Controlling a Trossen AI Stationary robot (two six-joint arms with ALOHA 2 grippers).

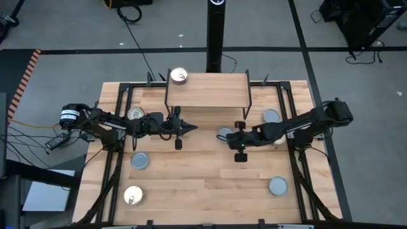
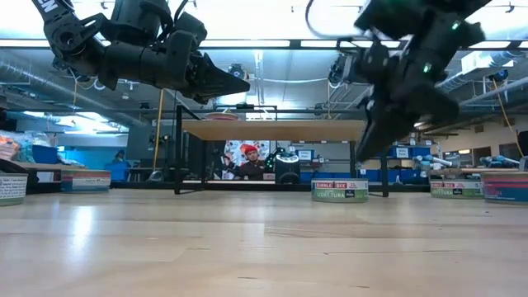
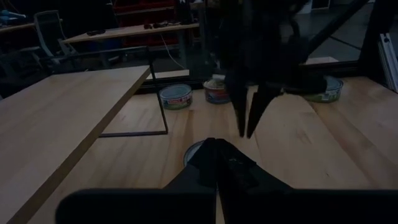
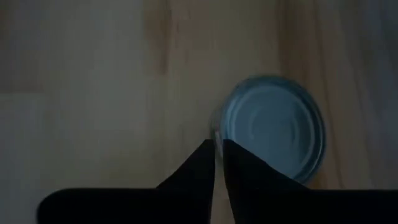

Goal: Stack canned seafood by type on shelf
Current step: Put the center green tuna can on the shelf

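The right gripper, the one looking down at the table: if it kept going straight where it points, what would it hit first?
Probably the blue-grey tin lying just past the right gripper, whose fingers are nearly together. It might catch only the tin's near rim, or the bare tabletop beside it.

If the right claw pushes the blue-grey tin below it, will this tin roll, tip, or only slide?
The blue-grey tin lies flat, lid up, on the wooden table, so it would probably slide, not roll. It looks low and wide, so tipping seems unlikely. Its smooth metal lid may be slippery for the right claw.

Four blue-grey tins [image 1: 278, 186]; four gold-lidded tins [image 1: 133, 196]; one shelf [image 1: 210, 86].
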